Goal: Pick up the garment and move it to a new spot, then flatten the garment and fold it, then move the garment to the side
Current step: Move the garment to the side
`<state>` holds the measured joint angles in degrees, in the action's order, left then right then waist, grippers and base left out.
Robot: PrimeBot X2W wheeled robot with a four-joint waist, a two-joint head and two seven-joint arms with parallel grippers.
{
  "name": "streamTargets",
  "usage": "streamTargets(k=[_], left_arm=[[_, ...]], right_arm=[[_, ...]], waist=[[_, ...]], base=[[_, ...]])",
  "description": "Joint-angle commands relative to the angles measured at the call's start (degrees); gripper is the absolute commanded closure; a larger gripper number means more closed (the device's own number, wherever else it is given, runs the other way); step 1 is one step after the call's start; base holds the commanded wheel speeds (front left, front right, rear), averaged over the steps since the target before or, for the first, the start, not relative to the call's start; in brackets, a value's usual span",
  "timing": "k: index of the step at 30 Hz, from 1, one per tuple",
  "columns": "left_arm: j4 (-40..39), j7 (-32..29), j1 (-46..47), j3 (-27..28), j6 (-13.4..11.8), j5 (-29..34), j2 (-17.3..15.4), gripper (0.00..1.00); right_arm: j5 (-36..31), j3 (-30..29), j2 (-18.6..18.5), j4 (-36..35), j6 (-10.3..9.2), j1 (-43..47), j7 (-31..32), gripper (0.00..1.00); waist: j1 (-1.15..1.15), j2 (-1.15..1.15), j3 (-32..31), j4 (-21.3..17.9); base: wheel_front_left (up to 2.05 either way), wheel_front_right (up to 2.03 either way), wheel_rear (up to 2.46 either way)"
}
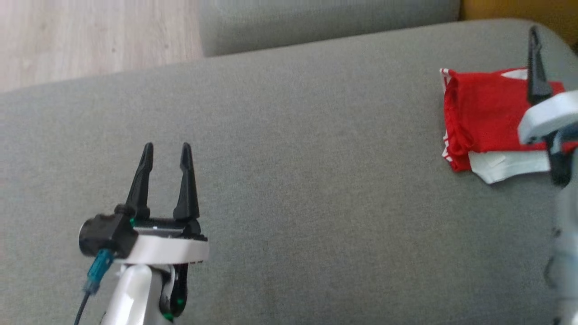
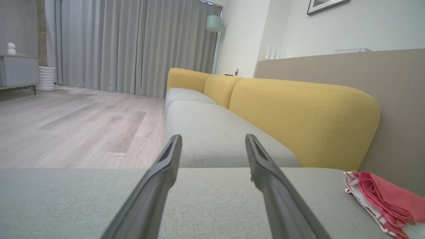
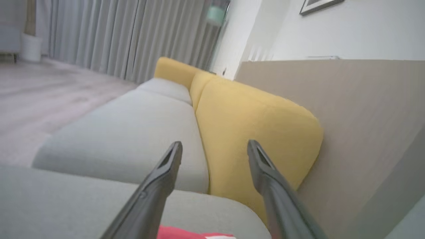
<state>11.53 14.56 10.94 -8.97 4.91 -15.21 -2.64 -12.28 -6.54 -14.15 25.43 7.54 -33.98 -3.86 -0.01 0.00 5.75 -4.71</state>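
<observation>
The garment [image 1: 483,113] is a folded red and white bundle lying at the far right of the grey sofa seat [image 1: 293,158]. It also shows low at the right in the left wrist view as the garment [image 2: 382,196], and as a red sliver [image 3: 186,233] at the bottom edge of the right wrist view. My right gripper [image 3: 215,146] hovers just above it, open with nothing between its jaws; one dark finger [image 1: 536,76] crosses the cloth in the head view. My left gripper [image 1: 167,149] stands open and empty at the lower left, far from the garment.
Yellow back cushions [image 2: 298,119] and a beige wall panel [image 2: 391,99] line the right side behind the seat. A second grey seat cushion [image 2: 212,129] lies ahead. Wooden floor [image 1: 90,36] lies beyond the seat's far left edge.
</observation>
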Motion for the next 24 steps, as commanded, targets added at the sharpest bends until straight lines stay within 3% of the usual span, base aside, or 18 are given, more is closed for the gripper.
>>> streamTargets(k=[1,5,12,24], left_arm=[[-2.5,0.4,0.3,2.6,-0.6,-0.3,-0.2,0.00],[-3.7,0.4,-2.5,4.1,-1.2,-0.8,-0.2,0.00],[-4.3,0.4,-4.5,4.6,-1.6,-1.2,-0.2,0.00],[-3.8,0.4,-6.7,4.1,-2.5,-1.6,-0.2,0.00]], right_arm=[[0.6,-1.5,2.4,-4.5,-0.05,1.1,-1.6,0.00],[4.7,-5.5,10.7,-11.2,-0.05,8.7,-4.7,0.00],[17.3,-2.1,11.2,-10.1,-0.05,17.7,-8.3,0.00],[19.4,1.8,11.3,-11.9,-0.05,26.8,-11.1,0.00]], waist=[[0.01,0.00,-1.8,0.3],[0.01,0.00,-3.2,0.4],[0.01,0.00,-3.7,0.9],[0.01,0.00,-4.3,1.6]], base=[[0.00,0.00,0.00],[0.00,0.00,0.00],[0.00,0.00,0.00],[0.00,0.00,0.00]])
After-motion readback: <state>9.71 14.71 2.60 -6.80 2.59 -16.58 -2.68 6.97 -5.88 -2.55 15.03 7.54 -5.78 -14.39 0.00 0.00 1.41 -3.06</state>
